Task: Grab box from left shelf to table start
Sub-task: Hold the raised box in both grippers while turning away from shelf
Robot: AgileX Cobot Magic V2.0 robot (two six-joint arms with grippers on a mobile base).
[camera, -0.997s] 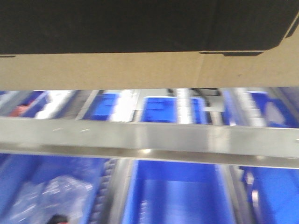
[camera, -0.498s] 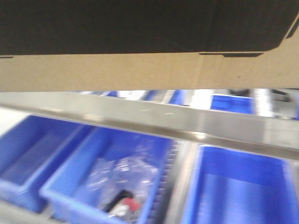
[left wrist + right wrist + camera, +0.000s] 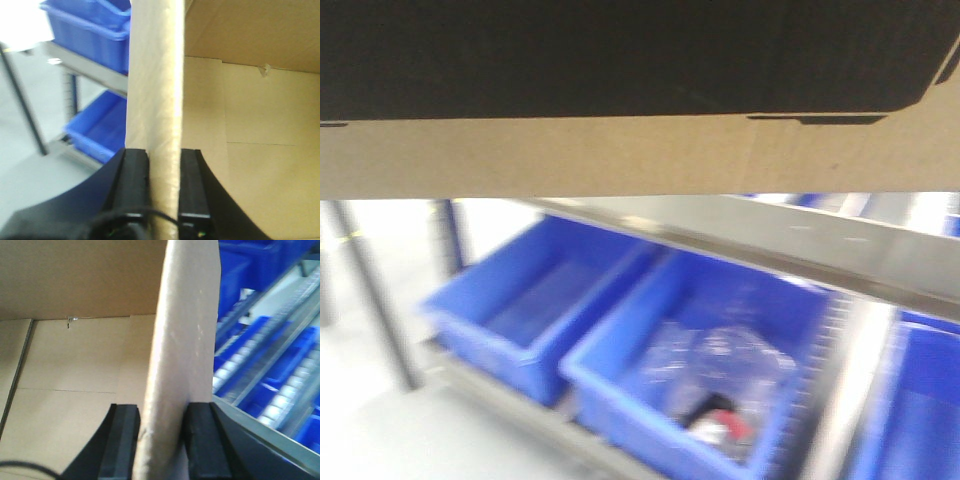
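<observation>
No legible txt, labels or nos. in any view; box (image 3: 620,155) print too blurry.

The box (image 3: 620,155) runs past the front view's top and side edges. Motion blur smears the blue bins (image 3: 620,405), and one bin's contents are unidentifiable.

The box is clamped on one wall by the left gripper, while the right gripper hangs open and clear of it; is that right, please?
Not quite. The right gripper is not open: the right wrist view shows it shut on a wall of the box. The left gripper does clamp a wall, as you say.
</observation>
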